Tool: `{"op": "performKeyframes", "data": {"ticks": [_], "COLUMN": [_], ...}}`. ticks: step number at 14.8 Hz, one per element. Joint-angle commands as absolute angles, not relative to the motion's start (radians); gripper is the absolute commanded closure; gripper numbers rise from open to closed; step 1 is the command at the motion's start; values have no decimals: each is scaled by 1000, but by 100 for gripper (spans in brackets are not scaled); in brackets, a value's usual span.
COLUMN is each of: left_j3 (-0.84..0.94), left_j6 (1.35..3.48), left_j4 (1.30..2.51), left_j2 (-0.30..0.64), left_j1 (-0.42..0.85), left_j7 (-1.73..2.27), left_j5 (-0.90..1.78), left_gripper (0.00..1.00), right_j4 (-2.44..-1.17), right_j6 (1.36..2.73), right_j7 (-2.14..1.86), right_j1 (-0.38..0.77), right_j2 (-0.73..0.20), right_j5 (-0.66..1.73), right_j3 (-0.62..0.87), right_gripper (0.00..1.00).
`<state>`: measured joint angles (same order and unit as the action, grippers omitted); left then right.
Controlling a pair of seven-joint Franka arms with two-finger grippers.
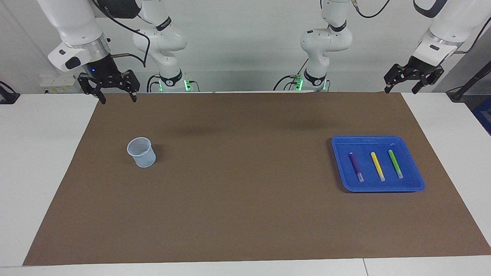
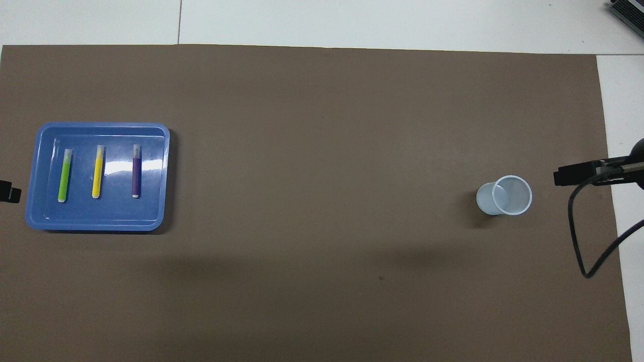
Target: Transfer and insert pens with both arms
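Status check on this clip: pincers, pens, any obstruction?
Left pincer and right pincer open, empty, raised. Purple, yellow, green marker pens in blue plastic tray. Pale plastic cup empty. Nothing between.

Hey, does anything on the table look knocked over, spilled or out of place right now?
Nothing stands out. The purple pen, yellow pen and green pen lie side by side in the blue tray, and the cup stands upright on the brown mat.

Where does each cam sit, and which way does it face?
Facing view: high across the table, looking at the robots; both arms show, left gripper and right gripper open, raised.
Overhead view: above the robots' end, looking steeply down; only the grippers' tips show at the edges.
Shared: blue tray with three pens, cup, brown mat.
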<state>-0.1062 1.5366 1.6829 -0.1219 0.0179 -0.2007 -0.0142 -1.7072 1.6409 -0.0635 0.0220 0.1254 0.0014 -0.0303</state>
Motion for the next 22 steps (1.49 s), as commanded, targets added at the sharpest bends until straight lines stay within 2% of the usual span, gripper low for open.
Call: {"op": "performKeyframes", "data": {"ticks": [1, 6, 22], "left_j3": [-106, -106, -106], "left_j6": [1537, 1537, 1537], "left_j4": [1697, 1697, 1697], "left_j2": [-133, -133, -133], "left_j1": [20, 20, 20], "left_j7": [-210, -210, -210], "left_j5": [-32, -32, -32], "left_gripper": [0, 0, 0], "right_j4": [-1709, -1706, -1707], "right_j6": [1634, 1632, 1634], "right_j7": [-49, -51, -49], "right_j1": [14, 15, 14], "right_j2": [172, 199, 204], "right_j5": [-8, -6, -2], "right_j3": [-21, -21, -23], "right_gripper": [0, 0, 0]}}
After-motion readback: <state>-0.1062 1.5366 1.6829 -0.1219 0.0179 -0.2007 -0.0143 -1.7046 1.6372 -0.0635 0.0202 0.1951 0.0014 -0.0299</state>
